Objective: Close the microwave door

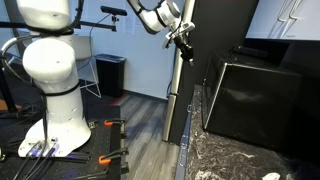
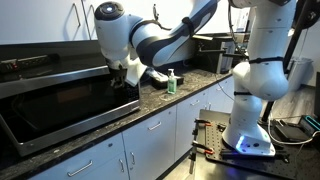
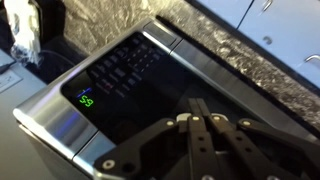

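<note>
In an exterior view, the microwave (image 2: 45,68) is sitting at the far left on a dark speckled countertop (image 2: 165,100). The microwave door (image 2: 70,118), a dark glossy window in a silver-edged frame, is closed, flush with the appliance's face. The gripper (image 2: 127,78) is hovering just beside the door's right end; whether it is touching the door cannot be told from here. Further right, a small green bottle (image 2: 172,82) is standing on the counter, and the robot's white base (image 2: 255,85) is rising from a black tabletop at the far right.

In the wrist view, a white bottle (image 3: 22,35) is showing at the upper left. Next comes a small display (image 3: 86,100) glowing with two green digits that seem to read 59, though they are blurred. It is sitting beside a dark control panel (image 3: 128,68) whose rows of button labels are too faint to read. No brand name is legible. At lower right the gripper's jaws are drawn close together, holding nothing, poised above the black glossy surface
</note>
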Motion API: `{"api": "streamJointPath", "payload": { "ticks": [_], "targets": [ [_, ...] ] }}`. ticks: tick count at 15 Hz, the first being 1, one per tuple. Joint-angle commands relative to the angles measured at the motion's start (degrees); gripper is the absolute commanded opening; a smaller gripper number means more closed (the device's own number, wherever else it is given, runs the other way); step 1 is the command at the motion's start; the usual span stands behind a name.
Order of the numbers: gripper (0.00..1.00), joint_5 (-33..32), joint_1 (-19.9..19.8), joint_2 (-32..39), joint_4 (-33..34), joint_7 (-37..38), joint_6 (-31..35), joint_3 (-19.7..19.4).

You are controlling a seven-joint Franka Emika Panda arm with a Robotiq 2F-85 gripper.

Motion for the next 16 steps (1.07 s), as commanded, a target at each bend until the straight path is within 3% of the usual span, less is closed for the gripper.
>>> {"api": "streamJointPath", "payload": {
  "ticks": [1,5,10,16],
  "targets": [
    [0.00,12.35,0.92,-7.23,-5.44,-3.04,-2.56,0.79],
    [0.00,23.14,1.07,-14.98,-11.38,-5.49,-4.42,1.46],
    [0.00,31.70,0.52,-24.37,-19.65,-11.26,-5.32,0.82],
    [0.00,35.83,-0.28,-33.99,-31.12,-31.27,-0.12,-3.11]
  ]
}}
